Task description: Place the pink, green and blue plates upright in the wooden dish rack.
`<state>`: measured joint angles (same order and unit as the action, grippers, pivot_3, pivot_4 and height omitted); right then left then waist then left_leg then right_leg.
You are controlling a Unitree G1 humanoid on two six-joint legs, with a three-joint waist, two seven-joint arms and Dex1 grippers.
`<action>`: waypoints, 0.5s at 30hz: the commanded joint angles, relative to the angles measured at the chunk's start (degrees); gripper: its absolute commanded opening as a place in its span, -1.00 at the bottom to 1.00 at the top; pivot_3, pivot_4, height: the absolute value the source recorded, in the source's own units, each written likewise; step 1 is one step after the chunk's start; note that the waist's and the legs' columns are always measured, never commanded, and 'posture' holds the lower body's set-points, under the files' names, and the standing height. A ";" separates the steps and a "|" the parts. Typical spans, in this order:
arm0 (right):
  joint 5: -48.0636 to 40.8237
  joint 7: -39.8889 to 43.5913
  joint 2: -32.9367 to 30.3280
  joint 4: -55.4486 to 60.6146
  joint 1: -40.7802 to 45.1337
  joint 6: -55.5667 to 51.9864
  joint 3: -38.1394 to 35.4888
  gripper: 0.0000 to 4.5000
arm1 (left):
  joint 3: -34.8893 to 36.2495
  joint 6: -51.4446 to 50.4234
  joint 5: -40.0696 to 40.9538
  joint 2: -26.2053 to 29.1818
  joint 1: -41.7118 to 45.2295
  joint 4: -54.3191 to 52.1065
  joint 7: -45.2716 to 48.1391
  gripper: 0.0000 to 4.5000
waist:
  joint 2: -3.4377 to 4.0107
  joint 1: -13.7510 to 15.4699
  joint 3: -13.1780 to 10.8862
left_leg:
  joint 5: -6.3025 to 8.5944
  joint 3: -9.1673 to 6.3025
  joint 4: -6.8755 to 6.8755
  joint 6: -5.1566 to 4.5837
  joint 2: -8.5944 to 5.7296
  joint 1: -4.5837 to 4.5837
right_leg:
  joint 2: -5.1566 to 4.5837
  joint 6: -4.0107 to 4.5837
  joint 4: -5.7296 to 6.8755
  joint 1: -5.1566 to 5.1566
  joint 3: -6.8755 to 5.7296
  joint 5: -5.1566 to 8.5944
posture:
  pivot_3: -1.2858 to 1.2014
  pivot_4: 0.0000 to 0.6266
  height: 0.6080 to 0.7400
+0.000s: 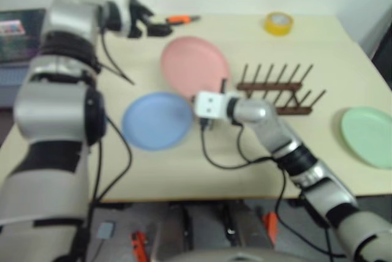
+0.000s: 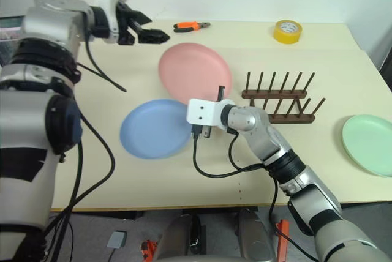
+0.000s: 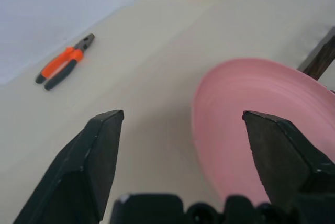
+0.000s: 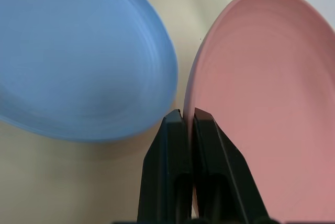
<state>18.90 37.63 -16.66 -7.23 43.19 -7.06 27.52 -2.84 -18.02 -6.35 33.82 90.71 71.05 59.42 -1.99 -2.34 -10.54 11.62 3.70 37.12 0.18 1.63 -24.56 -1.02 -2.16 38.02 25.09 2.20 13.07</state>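
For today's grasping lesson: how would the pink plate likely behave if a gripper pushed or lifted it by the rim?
The pink plate looks rigid and shallow, so it would probably keep its shape. If it lay flat on the smooth table, it would likely slide rather than tip. Its matte, thin rim may suit a pinch, though it could swing once lifted.
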 commanded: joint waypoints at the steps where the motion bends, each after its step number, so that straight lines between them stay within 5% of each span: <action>1: -4.01 0.46 0.04 2.55 0.25 0.16 -4.88 -1.00 | 3.43 3.79 3.85 4.75 1.98 -7.49 4.21 0.81 | -0.01 -0.03 0.00 | 0.00 0.00 0.00 0.00 0.01 -0.01 | 0.00 0.00 0.00 0.00 0.00 0.00 | 0.03 -0.52 1.00; 9: -24.39 5.06 1.52 11.04 1.73 -9.55 -19.62 -1.00 | 13.54 4.50 18.69 13.98 -12.41 -32.61 17.62 0.81 | 0.00 -0.54 0.00 | -0.01 -0.05 -0.04 0.01 0.27 -0.06 | -0.06 0.27 0.06 0.05 -0.01 -0.15 | 0.03 -0.52 1.00; 15: -48.17 5.09 -0.40 13.82 8.24 -27.86 -37.10 -1.00 | 20.96 -2.45 29.05 15.23 -27.77 -49.30 15.79 0.81 | -0.04 -0.48 0.02 | -0.14 -0.13 0.11 -0.03 0.32 -0.04 | -0.09 0.33 0.14 -0.03 -0.10 -0.23 | 0.03 -0.52 1.00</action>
<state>-22.32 43.41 -15.77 4.01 48.57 -31.23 -3.57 15.36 -18.74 18.52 48.38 64.08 27.74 75.61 -2.03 -2.82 -10.51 11.46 3.58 37.23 0.12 1.94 -24.61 -1.13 -1.83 38.15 25.04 2.11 12.82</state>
